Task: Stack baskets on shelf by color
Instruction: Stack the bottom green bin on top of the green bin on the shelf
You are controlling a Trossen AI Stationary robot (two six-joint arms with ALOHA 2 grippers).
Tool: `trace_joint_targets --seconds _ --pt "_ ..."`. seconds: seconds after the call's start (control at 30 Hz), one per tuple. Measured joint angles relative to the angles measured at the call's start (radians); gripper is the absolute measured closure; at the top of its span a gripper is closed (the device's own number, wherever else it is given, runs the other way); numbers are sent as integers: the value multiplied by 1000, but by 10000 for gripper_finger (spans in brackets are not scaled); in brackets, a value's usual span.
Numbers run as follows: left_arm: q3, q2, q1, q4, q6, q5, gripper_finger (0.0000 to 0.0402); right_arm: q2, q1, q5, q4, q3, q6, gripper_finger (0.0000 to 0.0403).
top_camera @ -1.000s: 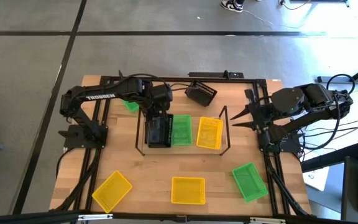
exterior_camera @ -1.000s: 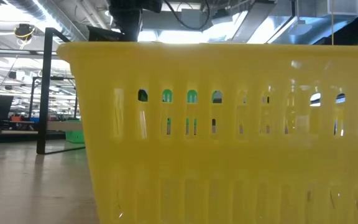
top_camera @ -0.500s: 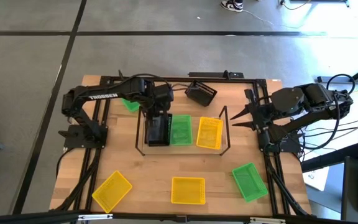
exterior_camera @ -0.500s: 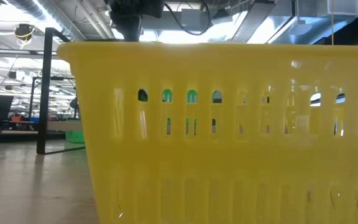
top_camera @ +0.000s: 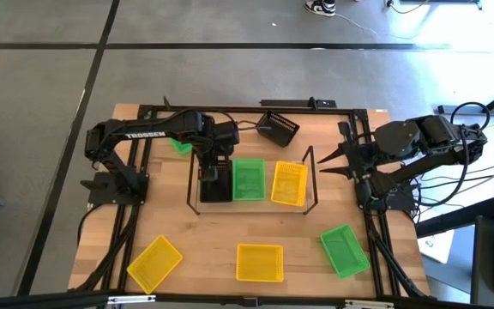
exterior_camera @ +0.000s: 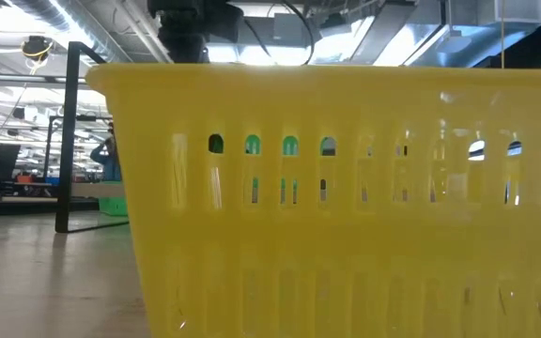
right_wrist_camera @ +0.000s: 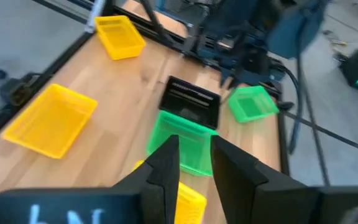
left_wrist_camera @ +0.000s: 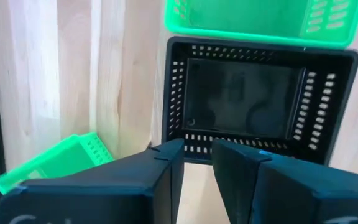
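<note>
Left tool (top_camera: 215,168) hangs over the shelf's (top_camera: 312,172) left bay, fingers parted with a gap between them, gripping nothing; black basket (left_wrist_camera: 258,98) sits below it in that bay, apart from the fingers. Green basket (top_camera: 249,179) in the middle bay, yellow basket (top_camera: 289,184) in the right. Right tool (top_camera: 328,160) waits at the tabletop's (top_camera: 204,240) right edge, released, empty. Loose on the tabletop: two yellow, two green, one black at the far edge.
</note>
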Motion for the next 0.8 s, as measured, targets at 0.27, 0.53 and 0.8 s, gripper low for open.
trace_joint_targets --seconds 0.27,0.53,0.8 --pt "55 -53 -2 16 -104 0 329 0 -52 97 -27 0 121 309" --pt "81 -144 -77 50 -143 1 332 0 -66 -55 -227 0 297 309" --pt "81 -225 -166 59 -265 -45 332 3 -61 -143 -373 0 447 309"
